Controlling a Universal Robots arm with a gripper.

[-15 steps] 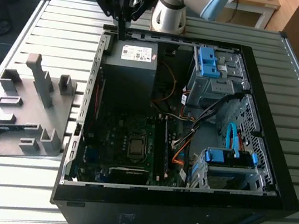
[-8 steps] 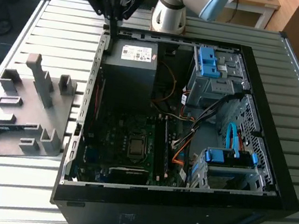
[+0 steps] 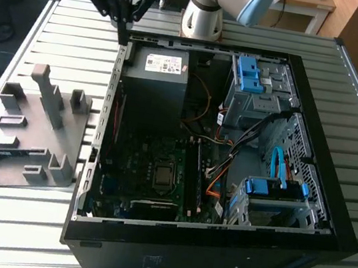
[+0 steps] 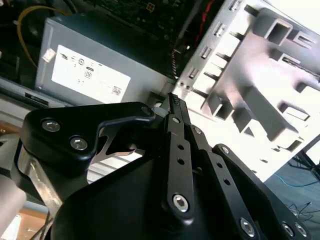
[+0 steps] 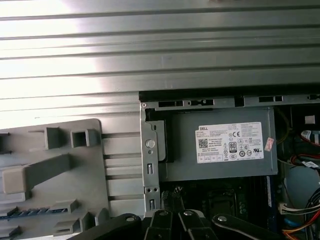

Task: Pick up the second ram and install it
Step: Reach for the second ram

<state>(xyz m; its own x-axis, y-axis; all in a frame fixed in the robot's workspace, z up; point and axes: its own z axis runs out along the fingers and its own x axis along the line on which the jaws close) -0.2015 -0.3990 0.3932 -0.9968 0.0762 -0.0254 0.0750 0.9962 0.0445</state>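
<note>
My gripper (image 3: 124,31) hangs shut with nothing between its black fingers, above the open computer case's (image 3: 228,256) corner on the exterior view's left, near the power supply (image 3: 157,80). Both wrist views show the fingers pressed together (image 4: 172,102) (image 5: 172,217). The grey tray (image 3: 39,120) (image 5: 50,165) lies beside the case on the exterior view's left. A thin dark bluish strip (image 5: 30,212) stands edge-up in one long tray slot; it looks like the second ram, though I cannot tell for sure. The long black sockets (image 3: 194,177) lie on the motherboard (image 3: 147,163).
The case holds blue drive cages (image 3: 252,74) (image 3: 271,192) and loose orange and blue cables (image 3: 216,180). Upright posts (image 3: 53,98) rise from the tray. The arm's base (image 3: 203,16) stands behind the case on the slatted metal table (image 3: 16,231).
</note>
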